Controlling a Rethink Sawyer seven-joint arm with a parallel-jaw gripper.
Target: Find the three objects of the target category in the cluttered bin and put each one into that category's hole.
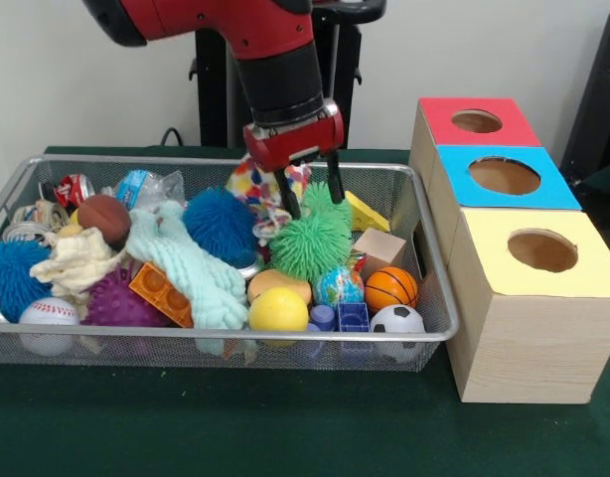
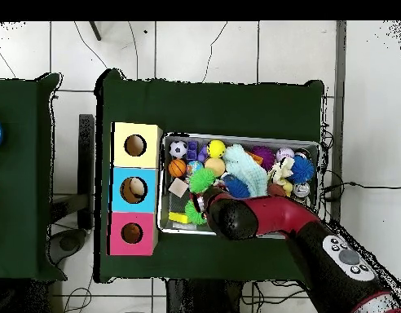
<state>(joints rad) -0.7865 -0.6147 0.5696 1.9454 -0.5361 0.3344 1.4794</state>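
**End effector over the green spiky ball**

I have the end effector [image 1: 312, 194] hanging over the right part of the wire bin [image 1: 436, 260], its two dark fingers spread fairly wide and holding nothing, tips just above the green spiky ball [image 1: 309, 243]. I can't tell which category is the target, but this ball sits nearest, resting on the heap between the blue spiky ball [image 1: 221, 226] and the wooden block [image 1: 380, 248].

I judge it light, soft and springy: the rubbery spikes will squash and may slip, so I would close across its widest middle, pushing past the spikes to the core.

The front view gives me finger height and the clutter around: the pale knitted cloth [image 1: 191, 268], yellow ball [image 1: 278, 310], basketball [image 1: 390, 288]. The overhead view [image 2: 203, 180] hides the fingers under the arm, but shows the three boxes in line beside the bin on the counter [image 2: 236, 106], and something pale inside the blue box's hole [image 2: 135, 190].
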